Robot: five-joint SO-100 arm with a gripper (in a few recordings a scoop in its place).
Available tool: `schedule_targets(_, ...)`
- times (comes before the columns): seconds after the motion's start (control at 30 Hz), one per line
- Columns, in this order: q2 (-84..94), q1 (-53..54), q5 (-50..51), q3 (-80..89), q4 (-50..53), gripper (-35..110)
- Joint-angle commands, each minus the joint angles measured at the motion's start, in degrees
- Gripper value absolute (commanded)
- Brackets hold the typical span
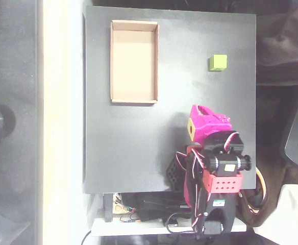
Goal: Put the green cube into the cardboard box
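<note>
The green cube [218, 62] sits on the dark table [128, 148], well right of the empty cardboard box [134, 62]. It looks light, rigid and matte; grip two opposite flat faces. The magenta gripper [202, 122] is above the table's right-centre part, its opening indiscernible.

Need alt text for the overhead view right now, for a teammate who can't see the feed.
A green cube sits alone at the upper right of a dark table, apart from the empty cardboard box at upper left. The magenta gripper is moving above the table's right-centre part, holding nothing.
</note>
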Motion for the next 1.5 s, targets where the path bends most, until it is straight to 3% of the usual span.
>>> schedule_targets(0.0, -9.3, -0.7, 0.7, -13.1, 0.2, 3)
schedule_targets(0.33, -41.9, 0.0, 0.7, -54.1, 0.2, 3)
schedule_targets(0.6, -63.4, 0.4, 0.8, -74.5, 0.4, 3)
schedule_targets(1.2, -87.8, 9.8, 0.1, -78.0, 0.2, 4)
schedule_targets(1.47, -92.5, 9.9, 0.1, -78.0, 0.2, 19)
